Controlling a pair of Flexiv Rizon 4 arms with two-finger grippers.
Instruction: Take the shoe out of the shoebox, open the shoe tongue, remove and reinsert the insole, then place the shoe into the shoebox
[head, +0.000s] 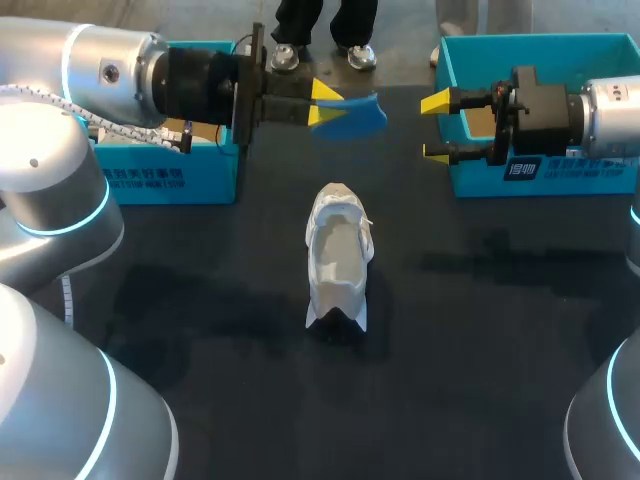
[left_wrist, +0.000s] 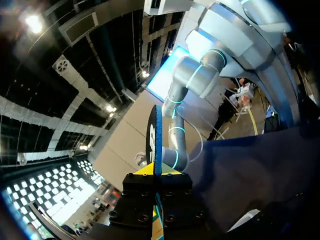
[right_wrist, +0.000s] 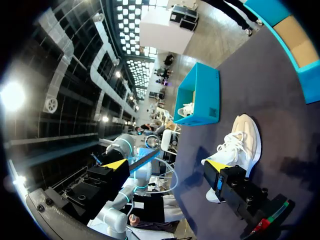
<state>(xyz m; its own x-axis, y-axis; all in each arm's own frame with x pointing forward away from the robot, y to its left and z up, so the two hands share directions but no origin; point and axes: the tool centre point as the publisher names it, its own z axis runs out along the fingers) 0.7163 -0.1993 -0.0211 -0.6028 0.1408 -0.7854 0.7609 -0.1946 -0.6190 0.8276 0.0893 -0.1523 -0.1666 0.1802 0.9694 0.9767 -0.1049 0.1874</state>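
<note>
The white shoe (head: 338, 255) lies alone mid-counter (head: 480, 330), its opening facing up and nothing touching it; the right wrist view shows its laces and pale inside (right_wrist: 240, 145). The blue insole (head: 355, 115) is out of the shoe, held in the air above the counter's far part, beyond the shoe. The left end effector (head: 326, 104) is clamped on one end of it, both yellow tips pressed against its faces; the left wrist view shows the insole edge-on (left_wrist: 156, 140), sticking out past the closed-in fingers (left_wrist: 156, 172). The right end effector (head: 435, 128) faces it from just beside, fingers spread wide apart and holding nothing (right_wrist: 165, 165). A teal left box (head: 170, 180) stands behind the left arm, a teal right box (head: 560, 180) behind the right arm.
</note>
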